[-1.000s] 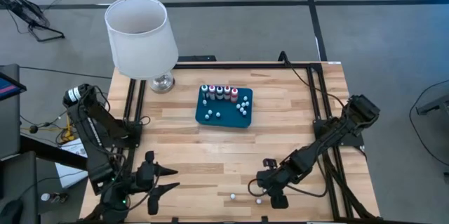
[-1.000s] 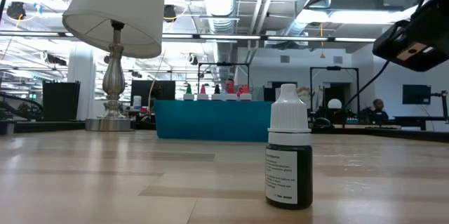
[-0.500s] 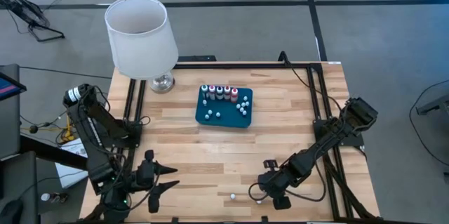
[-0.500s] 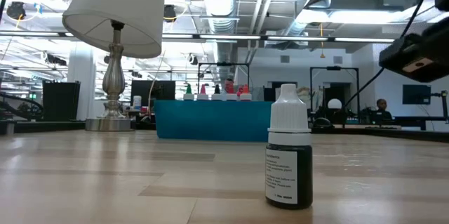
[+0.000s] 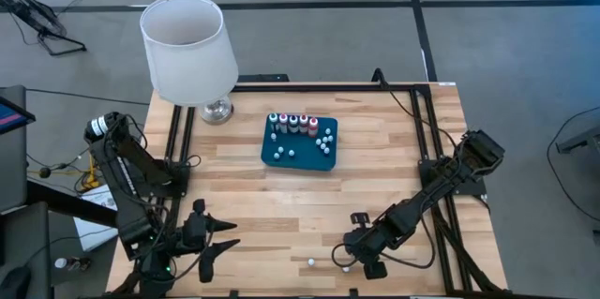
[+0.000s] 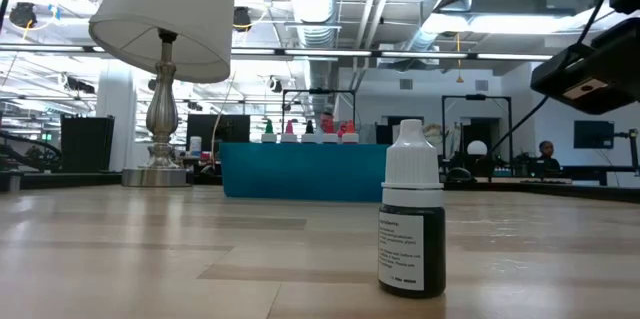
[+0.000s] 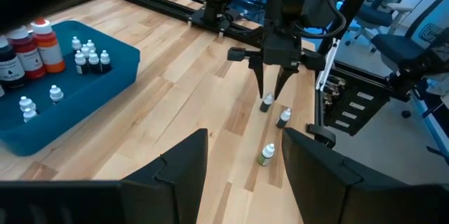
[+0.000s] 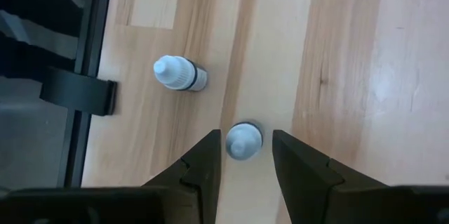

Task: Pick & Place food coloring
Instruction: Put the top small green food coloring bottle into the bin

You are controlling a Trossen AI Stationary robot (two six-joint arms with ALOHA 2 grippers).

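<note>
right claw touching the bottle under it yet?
Apart. The right wrist view shows the upright bottle between the right claw fingers, with bare table on both sides of its cap. The left wrist view also shows the tips above it.

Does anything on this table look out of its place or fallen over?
Three small bottles stand loose on the bare wood near the table's front edge, far from the teal tray holding the rest. One sits between the right gripper open fingers. None has fallen or spilled.

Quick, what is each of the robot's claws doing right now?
Left gripper: open, holding nothing.
Right gripper: open, straddling a small bottle without gripping it.
</note>
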